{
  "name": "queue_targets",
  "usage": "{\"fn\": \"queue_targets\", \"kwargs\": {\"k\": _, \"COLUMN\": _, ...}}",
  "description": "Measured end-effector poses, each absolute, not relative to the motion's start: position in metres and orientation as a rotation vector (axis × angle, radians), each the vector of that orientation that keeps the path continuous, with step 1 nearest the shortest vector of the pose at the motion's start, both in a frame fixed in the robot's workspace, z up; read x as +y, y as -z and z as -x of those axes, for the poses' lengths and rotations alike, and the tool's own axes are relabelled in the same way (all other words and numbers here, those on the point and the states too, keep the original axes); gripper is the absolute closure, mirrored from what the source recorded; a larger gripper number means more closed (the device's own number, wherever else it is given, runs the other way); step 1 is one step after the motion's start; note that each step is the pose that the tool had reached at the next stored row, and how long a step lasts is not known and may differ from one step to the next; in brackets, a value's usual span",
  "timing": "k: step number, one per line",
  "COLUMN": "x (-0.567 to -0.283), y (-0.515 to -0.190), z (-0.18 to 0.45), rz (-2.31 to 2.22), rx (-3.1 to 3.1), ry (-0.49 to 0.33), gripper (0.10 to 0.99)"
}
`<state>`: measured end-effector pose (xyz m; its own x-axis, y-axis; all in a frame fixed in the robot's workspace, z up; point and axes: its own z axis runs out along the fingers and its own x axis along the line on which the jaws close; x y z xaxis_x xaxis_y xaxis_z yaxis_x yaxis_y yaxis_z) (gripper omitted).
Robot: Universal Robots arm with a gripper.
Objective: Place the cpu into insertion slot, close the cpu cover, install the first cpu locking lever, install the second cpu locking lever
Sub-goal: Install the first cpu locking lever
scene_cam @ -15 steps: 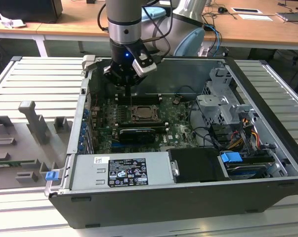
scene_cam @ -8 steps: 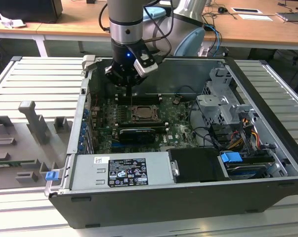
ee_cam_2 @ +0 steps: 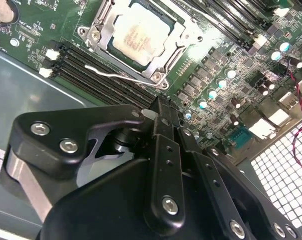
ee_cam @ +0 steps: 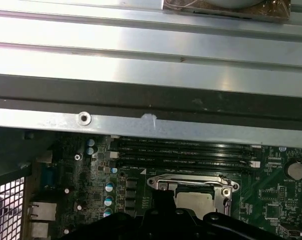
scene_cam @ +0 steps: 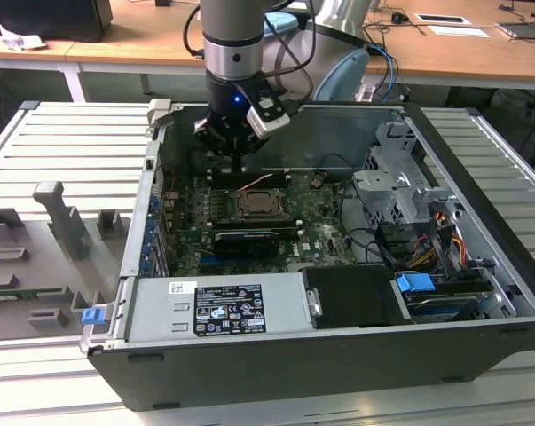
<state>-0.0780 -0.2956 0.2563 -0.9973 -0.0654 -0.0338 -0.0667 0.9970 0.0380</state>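
The cpu (ee_cam_2: 140, 32) lies flat in its socket on the green motherboard (scene_cam: 316, 217), silvery-beige top up. The cpu cover (ee_cam_2: 104, 37) is a silvery frame folded down around it. A thin wire locking lever (ee_cam_2: 115, 75) runs along one side of the socket, and its free end sticks out over the memory slots. My gripper (ee_cam_2: 161, 105) hangs above the board beside the socket with its black fingers together and nothing between them. In the exterior view, the gripper (scene_cam: 238, 161) is just behind the cpu (scene_cam: 261, 206). In the first wrist view the gripper (ee_cam: 161, 196) sits next to the cover (ee_cam: 191, 181).
Black memory slots (ee_cam_2: 95, 75) lie between gripper and socket. A long black card (scene_cam: 247, 241) sits in front of the socket. A power supply (scene_cam: 218, 306) fills the case front. A metal drive cage (scene_cam: 391, 191) and cables stand at the exterior view's right. The case wall (ee_cam: 151, 120) is close behind.
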Motion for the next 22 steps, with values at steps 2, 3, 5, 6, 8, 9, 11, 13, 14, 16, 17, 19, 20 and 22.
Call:
{"fn": "queue_targets", "kwargs": {"k": 2, "x": -0.296, "y": -0.256, "z": 0.074, "rz": 0.101, "rx": 3.107, "ry": -0.061, "gripper": 0.98}}
{"fn": "queue_targets", "kwargs": {"k": 3, "x": -0.296, "y": -0.255, "z": 0.071, "rz": 0.101, "rx": 3.107, "ry": -0.061, "gripper": 0.98}}
{"fn": "queue_targets", "kwargs": {"k": 5, "x": -0.296, "y": -0.254, "z": 0.068, "rz": 0.099, "rx": 3.107, "ry": -0.069, "gripper": 0.98}}
{"fn": "queue_targets", "kwargs": {"k": 6, "x": -0.296, "y": -0.253, "z": 0.067, "rz": 0.091, "rx": 3.106, "ry": -0.091, "gripper": 0.98}}
{"fn": "queue_targets", "kwargs": {"k": 8, "x": -0.296, "y": -0.251, "z": 0.066, "rz": 0.075, "rx": 3.105, "ry": -0.107, "gripper": 0.98}}
{"fn": "queue_targets", "kwargs": {"k": 9, "x": -0.296, "y": -0.249, "z": 0.065, "rz": 0.066, "rx": 3.105, "ry": -0.109, "gripper": 0.98}}
{"fn": "queue_targets", "kwargs": {"k": 11, "x": -0.296, "y": -0.245, "z": 0.065, "rz": 0.065, "rx": 3.105, "ry": -0.109, "gripper": 0.98}}
{"fn": "queue_targets", "kwargs": {"k": 13, "x": -0.296, "y": -0.241, "z": 0.064, "rz": 0.065, "rx": 3.105, "ry": -0.109, "gripper": 0.98}}
{"fn": "queue_targets", "kwargs": {"k": 14, "x": -0.295, "y": -0.239, "z": 0.064, "rz": 0.065, "rx": 3.105, "ry": -0.109, "gripper": 0.98}}
{"fn": "queue_targets", "kwargs": {"k": 16, "x": -0.294, "y": -0.235, "z": 0.061, "rz": 0.065, "rx": 3.105, "ry": -0.109, "gripper": 0.98}}
{"fn": "queue_targets", "kwargs": {"k": 17, "x": -0.293, "y": -0.233, "z": 0.06, "rz": 0.065, "rx": 3.105, "ry": -0.11, "gripper": 0.98}}
{"fn": "queue_targets", "kwargs": {"k": 19, "x": -0.292, "y": -0.232, "z": 0.058, "rz": 0.065, "rx": 3.104, "ry": -0.12, "gripper": 0.98}}
{"fn": "queue_targets", "kwargs": {"k": 20, "x": -0.292, "y": -0.231, "z": 0.057, "rz": 0.065, "rx": 3.104, "ry": -0.122, "gripper": 0.98}}
{"fn": "queue_targets", "kwargs": {"k": 22, "x": -0.29, "y": -0.228, "z": 0.056, "rz": 0.08, "rx": 3.104, "ry": -0.124, "gripper": 0.98}}
